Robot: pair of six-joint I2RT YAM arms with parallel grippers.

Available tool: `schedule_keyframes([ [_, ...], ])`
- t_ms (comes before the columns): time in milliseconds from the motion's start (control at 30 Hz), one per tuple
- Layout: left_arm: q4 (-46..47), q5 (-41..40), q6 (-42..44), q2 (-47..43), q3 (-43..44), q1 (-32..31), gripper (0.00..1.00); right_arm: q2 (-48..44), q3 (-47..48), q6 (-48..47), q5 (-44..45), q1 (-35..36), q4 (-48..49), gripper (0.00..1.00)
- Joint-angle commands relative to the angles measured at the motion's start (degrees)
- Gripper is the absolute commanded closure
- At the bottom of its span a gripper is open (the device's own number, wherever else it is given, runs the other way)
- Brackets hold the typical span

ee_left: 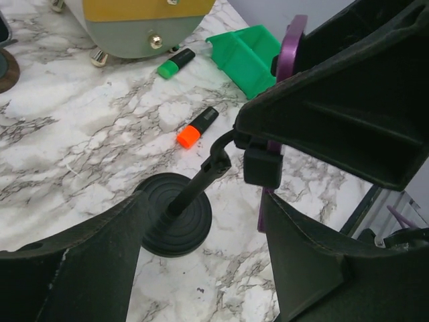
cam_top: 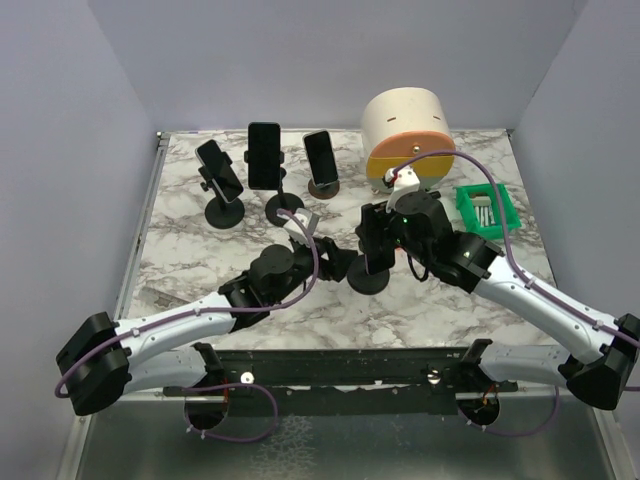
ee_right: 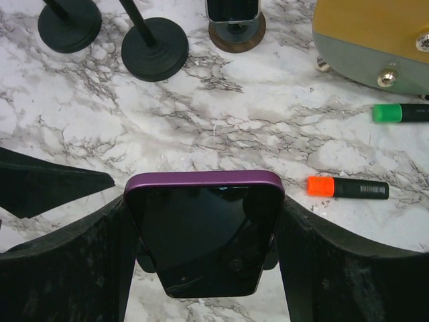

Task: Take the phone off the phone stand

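A phone in a purple case [ee_right: 204, 228] sits in the clamp of a black phone stand, whose round base [ee_left: 175, 213] rests on the marble table near the middle front [cam_top: 368, 281]. My right gripper [ee_right: 206, 218] is shut on the phone's two long edges, from above the stand [cam_top: 385, 232]. The phone's purple edge also shows in the left wrist view [ee_left: 292, 47], still in the clamp. My left gripper [ee_left: 204, 225] is open and high beside the stand, its fingers to either side of the upper stem.
Three more phones on stands line the back: [cam_top: 222, 172], [cam_top: 264, 155], [cam_top: 320, 157]. A cream and orange drum [cam_top: 405, 130] and a green bin [cam_top: 486, 208] stand at the right. An orange marker [ee_right: 347, 188] and a green marker [ee_right: 401, 113] lie near the drum.
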Motion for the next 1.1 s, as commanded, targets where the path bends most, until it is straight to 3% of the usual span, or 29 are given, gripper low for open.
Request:
schedule_keyframes([
  [0,2.28,3.84,1.98,3.36,4.36,-0.11,0.32,0.76,2.33,0.68,-1.11,-0.33,-2.81,1.00],
  [467,4.27,5.40,3.58,8.67,6.74,-1.12,0.34,0.73,2.01,1.39,-1.77,-0.29,-2.51,1.00],
  [700,6.02,5.52,3.62,10.32,7.10,-1.12,0.58,0.80,2.10,1.37,-1.77,-0.24,-2.69,1.00],
  [767,6.37,5.41,3.37,10.48,6.97,-1.12,0.61,0.74,2.03,1.37,-1.77,-0.34,-2.76,1.00],
  [1000,6.87,4.50,3.35,9.31,5.45,-1.12,0.98,0.28,1.46,1.39,-0.07,-0.29,-3.40,1.00],
  [1067,7.19,3.37,2.81,8.01,3.94,-1.12,1.00,0.11,1.10,1.39,0.88,-0.25,-3.57,1.00],
])
